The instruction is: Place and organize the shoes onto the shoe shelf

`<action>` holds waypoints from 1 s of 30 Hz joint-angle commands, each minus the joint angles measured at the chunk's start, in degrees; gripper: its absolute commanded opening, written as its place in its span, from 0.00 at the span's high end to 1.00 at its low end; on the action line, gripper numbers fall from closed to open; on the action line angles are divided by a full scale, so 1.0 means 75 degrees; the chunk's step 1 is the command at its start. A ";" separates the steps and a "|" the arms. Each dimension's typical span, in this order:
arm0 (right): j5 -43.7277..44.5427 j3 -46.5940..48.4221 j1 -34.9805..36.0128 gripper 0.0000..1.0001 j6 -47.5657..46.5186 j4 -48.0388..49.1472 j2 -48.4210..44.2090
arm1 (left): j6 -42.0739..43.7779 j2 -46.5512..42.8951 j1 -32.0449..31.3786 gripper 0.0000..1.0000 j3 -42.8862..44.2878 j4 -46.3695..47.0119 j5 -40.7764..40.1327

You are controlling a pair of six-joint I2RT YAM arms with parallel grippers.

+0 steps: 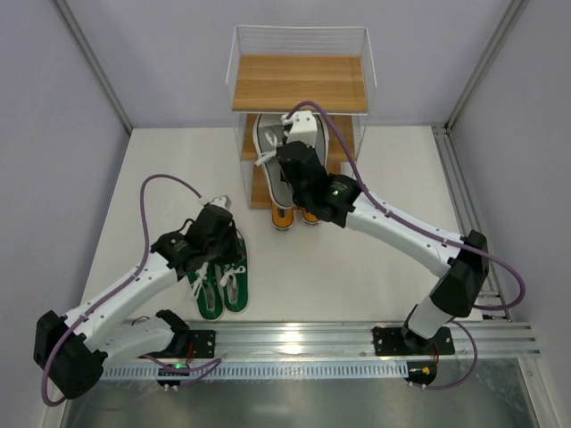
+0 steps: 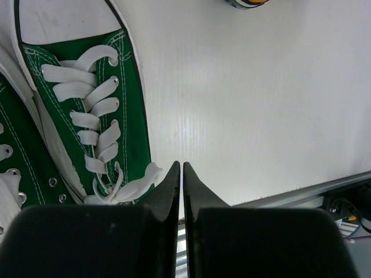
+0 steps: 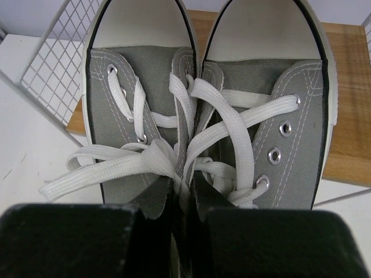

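My right gripper (image 1: pixel 287 160) (image 3: pixel 184 182) is shut on the grey shoes (image 1: pixel 268 138) (image 3: pixel 145 63), pinching their inner sides and laces together. Their toes reach over a middle board (image 3: pixel 345 87) of the shoe shelf (image 1: pixel 299 82); I cannot tell whether they rest on it. The orange shoes (image 1: pixel 284 218) stick out of the bottom tier below them. The green shoes (image 1: pixel 223 290) (image 2: pixel 87 116) lie side by side on the table at front left. My left gripper (image 1: pixel 230 251) (image 2: pixel 180 167) is shut and empty, just right of the right green shoe.
The shelf's white wire side (image 3: pixel 52 63) is close to the left of the grey shoes. A metal rail (image 1: pixel 357 337) runs along the table's near edge. Grey walls enclose the table on the left, back and right.
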 commanded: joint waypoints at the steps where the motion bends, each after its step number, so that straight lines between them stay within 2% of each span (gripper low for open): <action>1: -0.0015 0.0995 -0.0220 0.96 -0.0310 0.1132 0.0030 | 0.0171 -0.0192 0.0030 1.00 0.0467 -0.0093 0.0033; 12: -0.0214 0.1523 -0.0912 0.96 -0.0287 0.1530 0.0628 | 0.0289 0.0416 0.0030 1.00 0.1579 0.0528 0.1228; 23: -0.0273 0.2015 -0.1135 0.96 -0.0193 0.1519 0.1027 | 0.0113 0.1296 0.0030 1.00 0.2599 0.1150 0.1534; 30: -0.0249 0.1957 -0.1252 0.96 -0.0193 0.1483 0.1074 | 0.0136 0.1273 0.0030 1.00 0.2612 0.1138 0.1428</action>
